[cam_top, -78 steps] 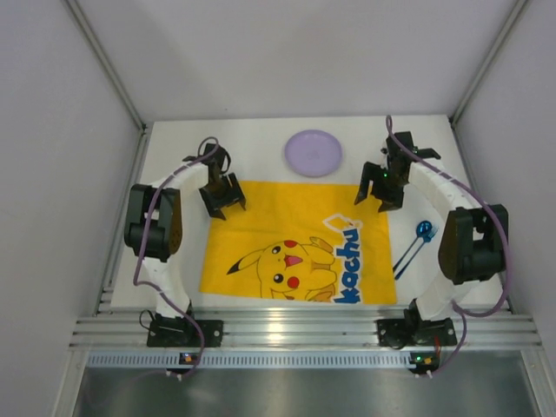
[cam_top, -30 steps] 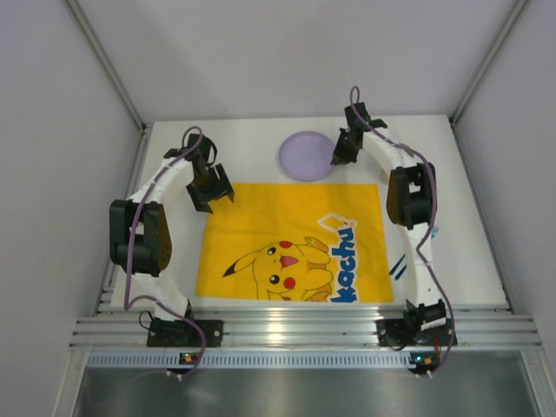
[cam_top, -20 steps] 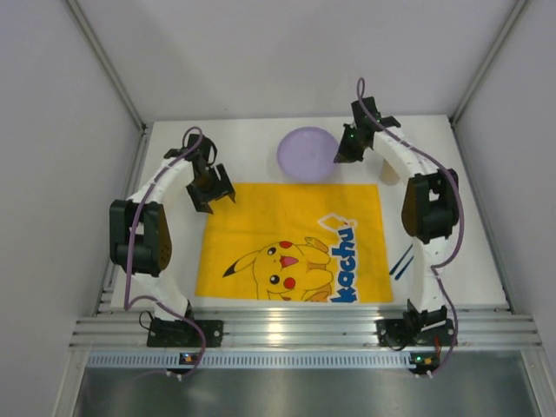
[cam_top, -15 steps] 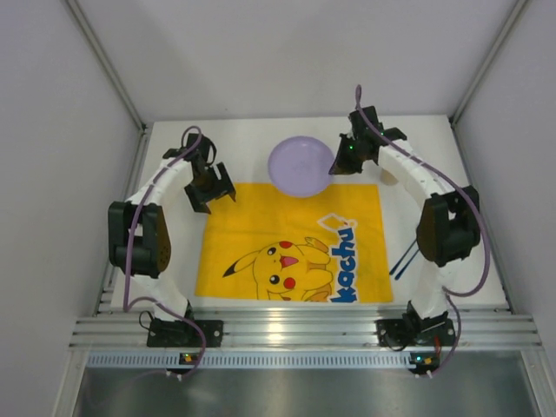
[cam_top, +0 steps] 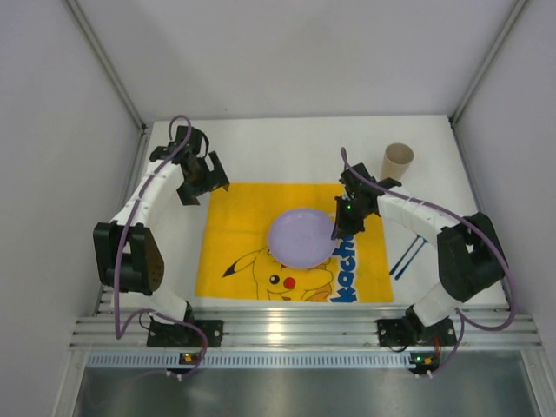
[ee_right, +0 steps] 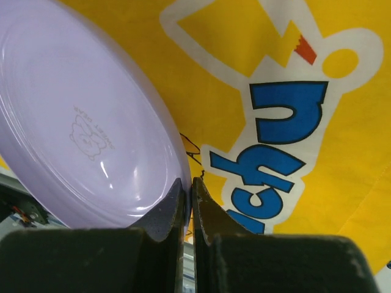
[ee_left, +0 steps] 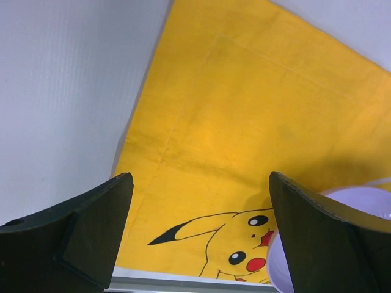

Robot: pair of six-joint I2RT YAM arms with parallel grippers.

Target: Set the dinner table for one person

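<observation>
The large white matte dinner table point(cam_top: 261, 143) is walled at 9, 12 and 3 o'clock, with a ribbed aluminium rail point(cam_top: 304, 332) along 6 o'clock; bare white strips run past the yellow cartoon-printed cloth mat point(cam_top: 239, 221) at 12 and 3 o'clock, and a narrower one at 9 o'clock.

The right gripper point(cam_top: 337, 233) has its fingers point(ee_right: 165, 213) pinched together on the 3 o'clock rim of the round lilac plastic plate point(cam_top: 300, 237), which is tilted over the mat's middle; I cannot tell whether its far side touches the cloth. The left gripper point(cam_top: 193, 187) hangs over the mat's 10 o'clock corner, jaws spread wide with nothing between them.

Half a second ago the plate sat at the mat's 12 o'clock edge; it now lies toward 6 o'clock, over the cartoon figure; the left gripper has shifted toward 11 o'clock; the tan paper cup point(cam_top: 397, 160), then hidden behind the right arm, shows at 2 o'clock on the table.

Counted: one plate; one cup; one mat; a blue spoon and a blue fork, side by side at 4 o'clock, just off the mat; two arms.
</observation>
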